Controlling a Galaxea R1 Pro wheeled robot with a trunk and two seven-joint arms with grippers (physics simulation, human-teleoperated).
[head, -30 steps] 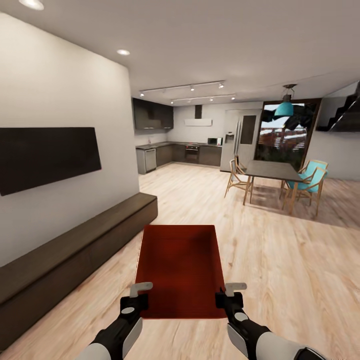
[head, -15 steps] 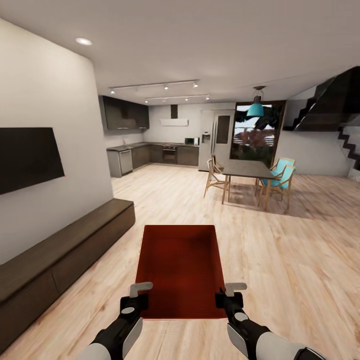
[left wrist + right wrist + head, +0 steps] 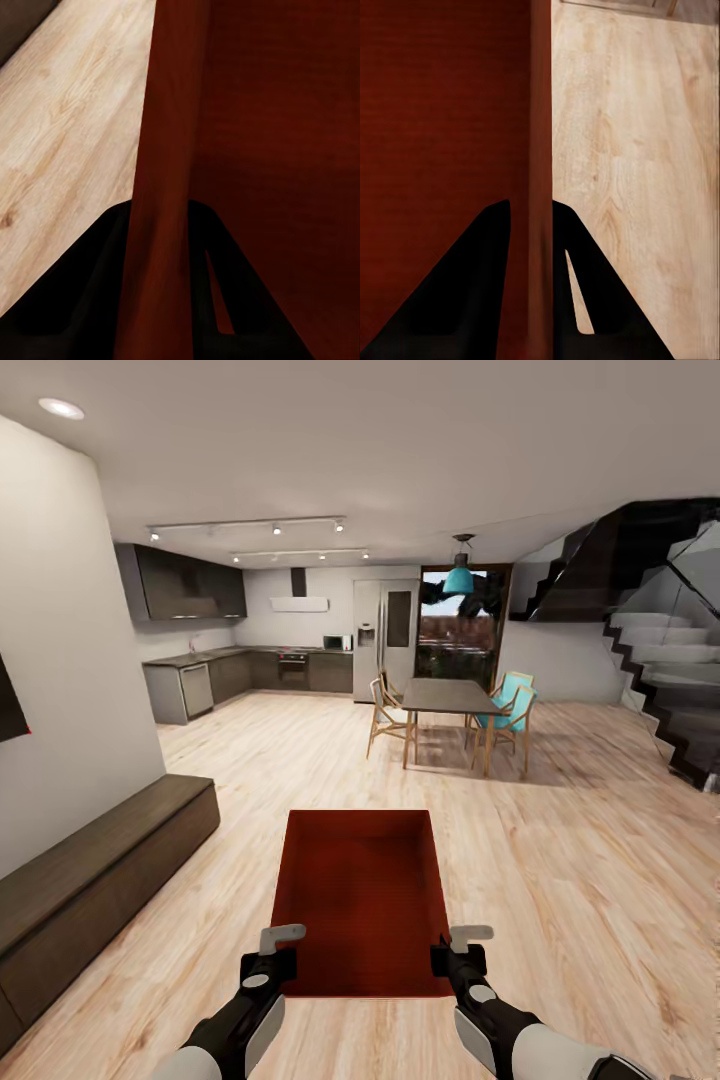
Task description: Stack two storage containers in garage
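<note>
Storage container (image 3: 362, 895): judged light and stiff but thin-walled, so best gripped on the two long side walls near the near corners, as it is now; orange-red, lidless, finely ribbed bottom. Left pincer (image 3: 271, 950) is clamped on the left wall and right pincer (image 3: 458, 947) on the right. It hangs level above the wood-plank floor (image 3: 560, 880), in the living room, dark bench (image 3: 95, 875) at left.

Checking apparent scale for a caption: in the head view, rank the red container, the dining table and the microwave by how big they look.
1. storage container, inflated by nearness to the camera
2. dining table
3. microwave, shrunk by distance
</note>
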